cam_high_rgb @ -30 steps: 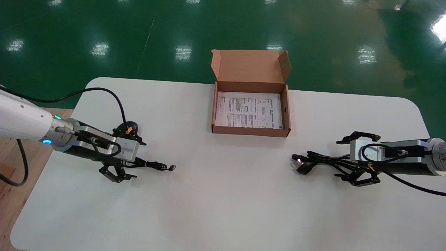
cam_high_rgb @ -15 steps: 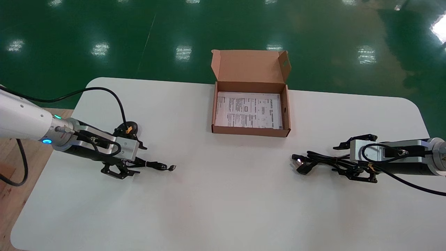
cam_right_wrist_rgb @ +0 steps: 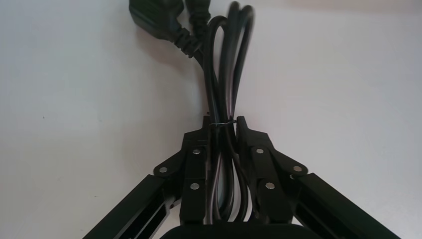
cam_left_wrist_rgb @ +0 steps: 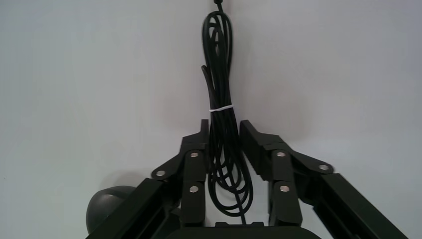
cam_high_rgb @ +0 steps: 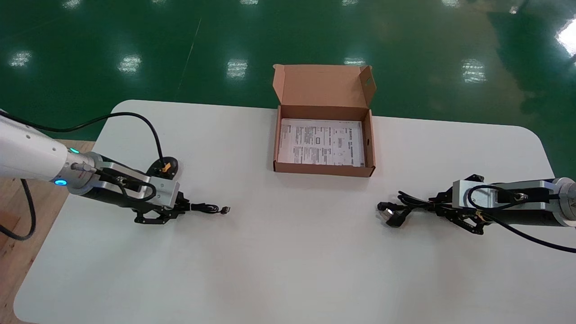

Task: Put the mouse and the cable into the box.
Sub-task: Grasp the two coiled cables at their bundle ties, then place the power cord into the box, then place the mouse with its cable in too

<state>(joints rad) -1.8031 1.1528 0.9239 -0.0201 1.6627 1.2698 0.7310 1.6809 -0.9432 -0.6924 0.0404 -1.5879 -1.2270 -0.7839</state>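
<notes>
The left gripper (cam_high_rgb: 179, 208) lies low over the left side of the white surface (cam_high_rgb: 288, 252). Its fingers (cam_left_wrist_rgb: 198, 149) are clenched on the mouse cord (cam_high_rgb: 209, 208), a thin coiled bundle bound by a white tie (cam_left_wrist_rgb: 220, 108), and the cord's connector end points toward the middle of the surface. The mouse (cam_high_rgb: 165, 165) sits on the surface just behind that gripper, on its far side. On the right, the right gripper (cam_high_rgb: 443, 207) is likewise low, its fingers (cam_right_wrist_rgb: 199, 149) grasping the folded power cable (cam_high_rgb: 407, 205) at its black tie, with the plug (cam_right_wrist_rgb: 152, 20) resting on the surface beyond the fingertips. The open cardboard box (cam_high_rgb: 324, 170) stands at the far middle of the surface, between the two arms and well apart from both, its lid flap upright and a printed sheet (cam_high_rgb: 320, 143) lying flat inside
</notes>
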